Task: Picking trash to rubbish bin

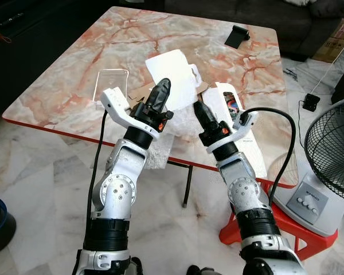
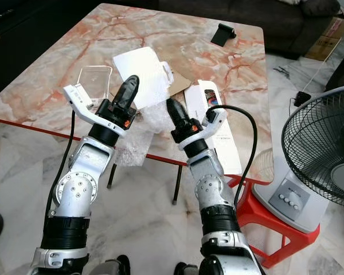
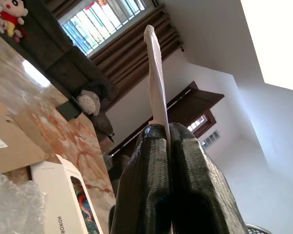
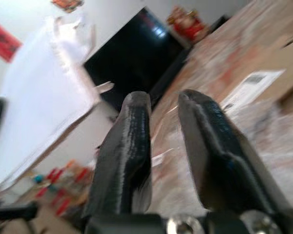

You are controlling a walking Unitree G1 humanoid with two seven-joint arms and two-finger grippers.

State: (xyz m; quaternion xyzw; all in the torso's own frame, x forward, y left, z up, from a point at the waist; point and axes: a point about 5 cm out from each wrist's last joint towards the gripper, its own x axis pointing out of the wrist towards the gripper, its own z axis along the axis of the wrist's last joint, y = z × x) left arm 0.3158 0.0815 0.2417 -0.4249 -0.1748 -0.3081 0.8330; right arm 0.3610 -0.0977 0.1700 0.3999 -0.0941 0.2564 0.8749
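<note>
A white card sheet (image 1: 173,77) is clamped edge-on between the closed fingers of the left gripper (image 1: 161,91) — raised above the marble table (image 1: 74,86). The right gripper (image 1: 200,112) is held just beside it, fingers slightly parted — nothing gripped.

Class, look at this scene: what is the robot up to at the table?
The left gripper is shut on a white cardboard sheet, holding it up over the marble table. The right gripper hovers beside it, fingers slightly apart, above the bubble wrap and next to a white phone box.
</note>
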